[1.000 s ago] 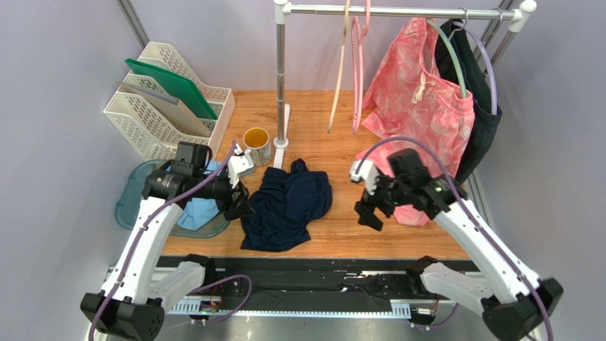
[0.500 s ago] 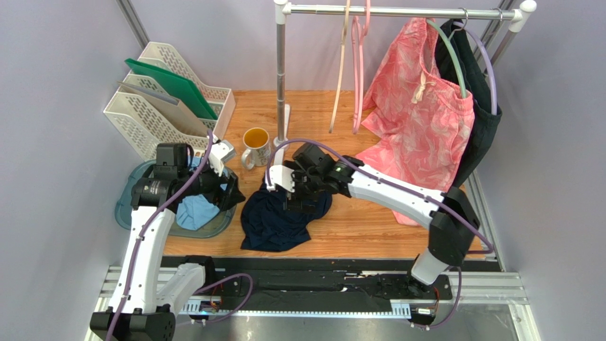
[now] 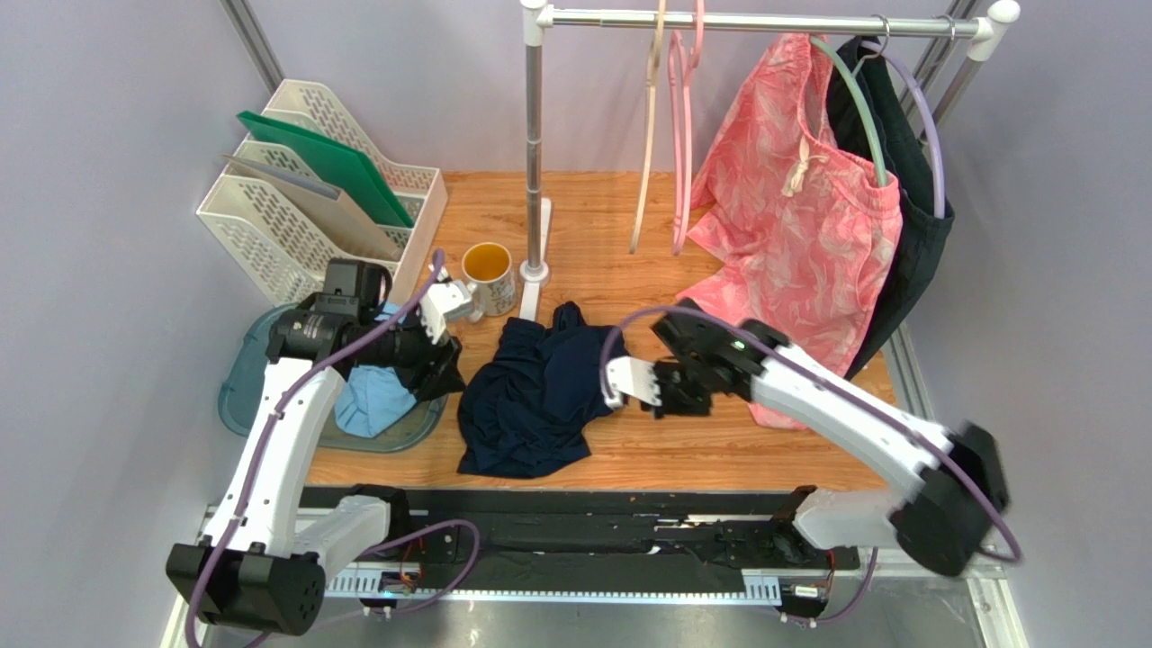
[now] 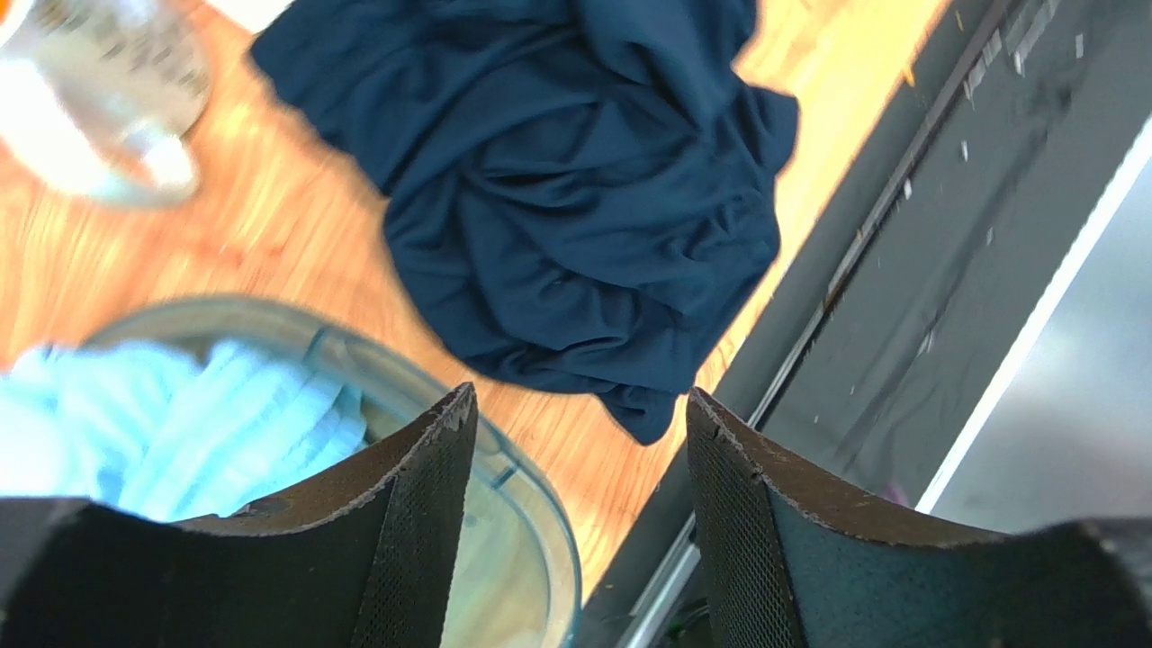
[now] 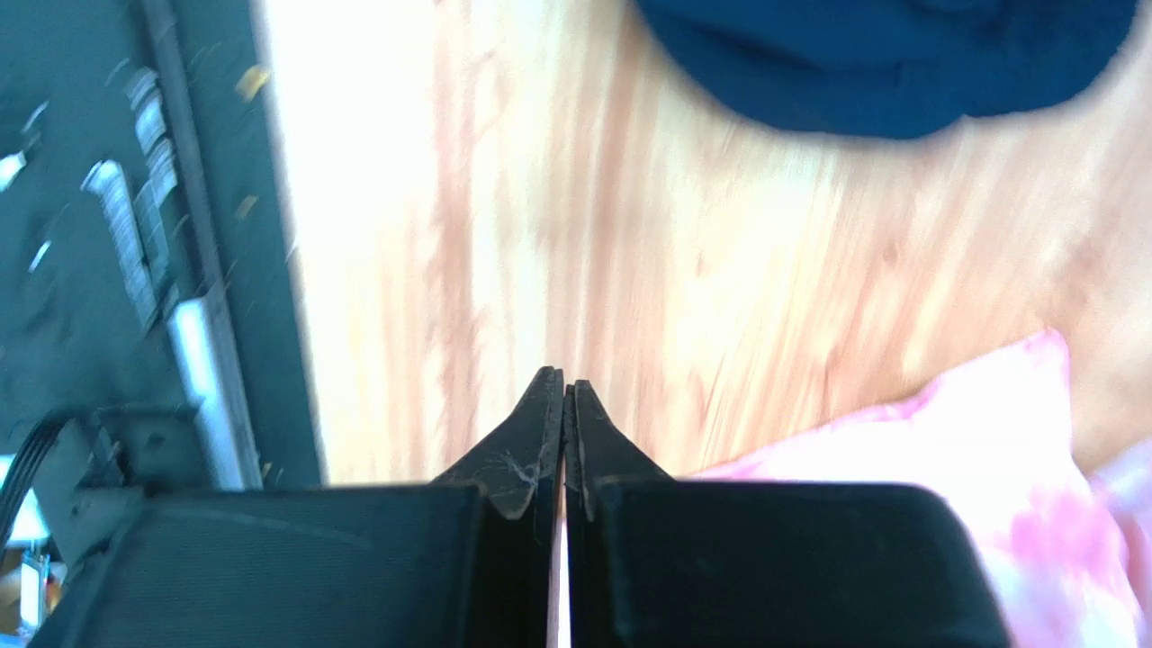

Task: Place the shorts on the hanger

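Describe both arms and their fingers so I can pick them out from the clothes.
Both the left arm and right arm have white tubular links joined by black motor housings, with a thin purple cable looping along each. The left fingers and right fingers are black tapered wedges; the left pair shows finely dotted inner faces.

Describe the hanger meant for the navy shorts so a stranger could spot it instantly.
Look to the metal rail across the back of the wooden table. Two bare hangers dangle near its left end, left of the pink patterned shorts. The pink hanger is the right-hand one, thin and pink, next to the beige hanger.
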